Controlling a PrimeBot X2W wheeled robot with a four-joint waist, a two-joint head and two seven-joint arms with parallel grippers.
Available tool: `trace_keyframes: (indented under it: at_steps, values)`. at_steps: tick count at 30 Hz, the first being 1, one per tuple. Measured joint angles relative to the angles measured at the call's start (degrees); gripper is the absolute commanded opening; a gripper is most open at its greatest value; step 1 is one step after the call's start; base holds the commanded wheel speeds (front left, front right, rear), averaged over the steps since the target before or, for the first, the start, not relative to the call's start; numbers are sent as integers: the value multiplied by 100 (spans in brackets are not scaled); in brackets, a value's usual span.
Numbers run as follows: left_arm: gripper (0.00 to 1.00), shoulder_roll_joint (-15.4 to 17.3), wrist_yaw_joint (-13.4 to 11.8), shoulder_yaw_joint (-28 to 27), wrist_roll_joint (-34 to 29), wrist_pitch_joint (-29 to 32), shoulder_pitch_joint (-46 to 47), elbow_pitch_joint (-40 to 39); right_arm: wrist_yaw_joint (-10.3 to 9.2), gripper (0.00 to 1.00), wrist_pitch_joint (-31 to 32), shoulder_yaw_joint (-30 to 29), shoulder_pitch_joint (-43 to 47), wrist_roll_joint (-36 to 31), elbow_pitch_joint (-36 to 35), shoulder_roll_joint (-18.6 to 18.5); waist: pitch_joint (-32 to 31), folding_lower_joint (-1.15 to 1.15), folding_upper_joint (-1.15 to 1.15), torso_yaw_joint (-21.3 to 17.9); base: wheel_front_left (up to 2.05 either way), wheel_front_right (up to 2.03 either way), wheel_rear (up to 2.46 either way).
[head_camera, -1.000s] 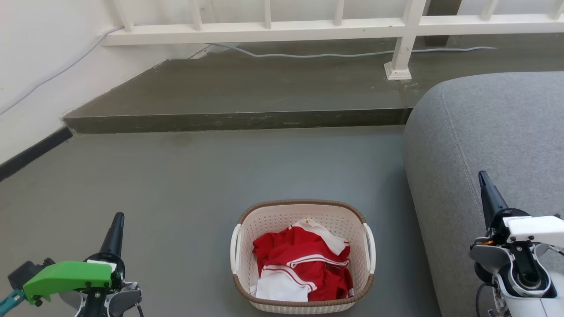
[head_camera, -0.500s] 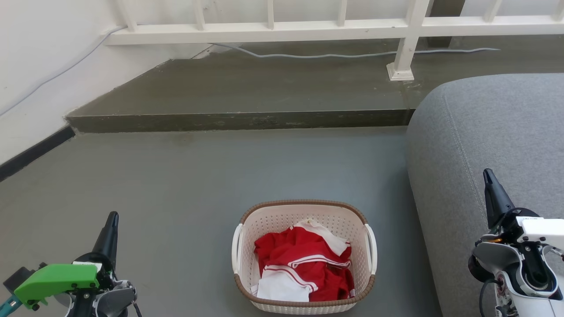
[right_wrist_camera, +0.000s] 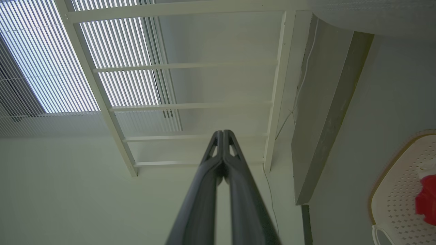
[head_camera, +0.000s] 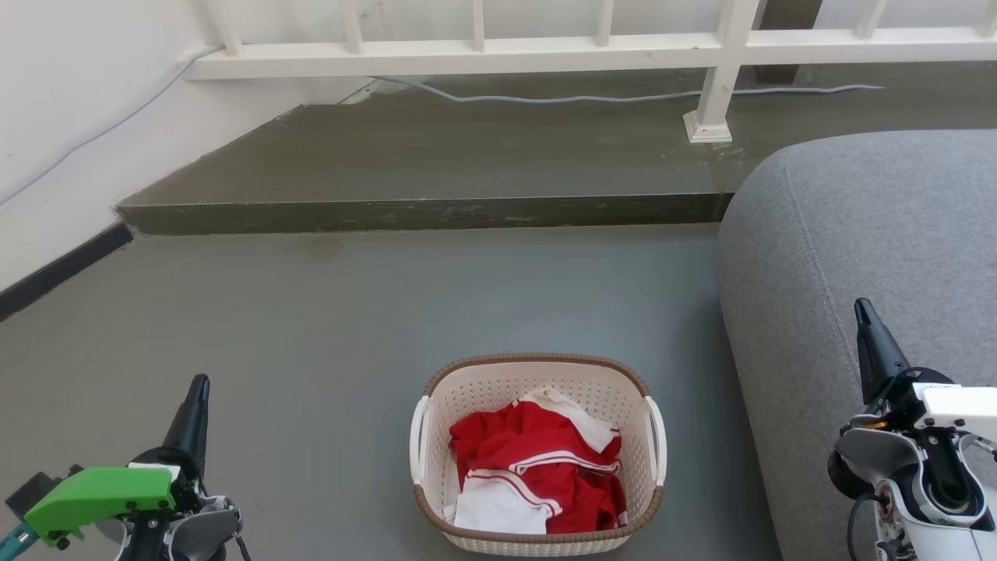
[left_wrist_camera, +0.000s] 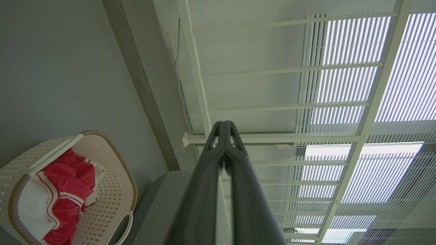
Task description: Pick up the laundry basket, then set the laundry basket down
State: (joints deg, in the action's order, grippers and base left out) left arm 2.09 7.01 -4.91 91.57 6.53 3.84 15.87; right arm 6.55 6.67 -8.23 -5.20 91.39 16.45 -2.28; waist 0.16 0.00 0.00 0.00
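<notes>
1. The left gripper [head_camera: 199, 387] is at the near left, above the grey floor [head_camera: 350, 312]. Its two dark fingers are pressed together at the tips and hold nothing. They point toward the far side of the room.
2. The right gripper [head_camera: 862, 310] is at the near right, by the grey sofa [head_camera: 857, 218]. Its two fingers are pressed together too, with nothing between them.
3. The laundry basket [head_camera: 498, 389] sits on the floor between the two grippers, near the robot. It is well apart from both of them, and neither one touches it.
4. The basket stands upright. It is cream-white with small holes, a brown rim on top and a white handle on each side.
5. Red and white clothes [head_camera: 537, 460] lie crumpled inside the basket.
6. The sofa is just to the right of the basket.
7. Farther away, a low dark step [head_camera: 420, 212] runs across the floor from left to right.
8. A white railing [head_camera: 592, 47] stands on the step at the far side. A thin grey cable [head_camera: 545, 97] lies along the step under it.
9. A white wall [head_camera: 62, 93] is on the left.
</notes>
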Motion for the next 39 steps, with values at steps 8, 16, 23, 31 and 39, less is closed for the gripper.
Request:
trace_keyframes:
  at_steps: [8,16,23,31,39]
  values:
    - [0,0,0,0,1,0,0,0,0,0,-1,1,1,2,-2,0,0,0,0,0,0,0,0]
    - [0,0,0,0,1,0,0,-1,0,0,-1,3,1,3,-4,0,1,0,0,0,0,0,0]
    - [0,0,0,1,1,0,0,-1,0,0,-1,4,1,3,-5,0,1,0,0,0,0,0,0]
    - [0,0,0,1,1,-1,0,-1,0,0,-1,7,2,3,-9,0,1,0,0,0,0,0,0]
    - [0,0,0,1,1,-1,0,-2,0,0,-5,9,2,3,-11,0,1,0,0,0,0,0,0]
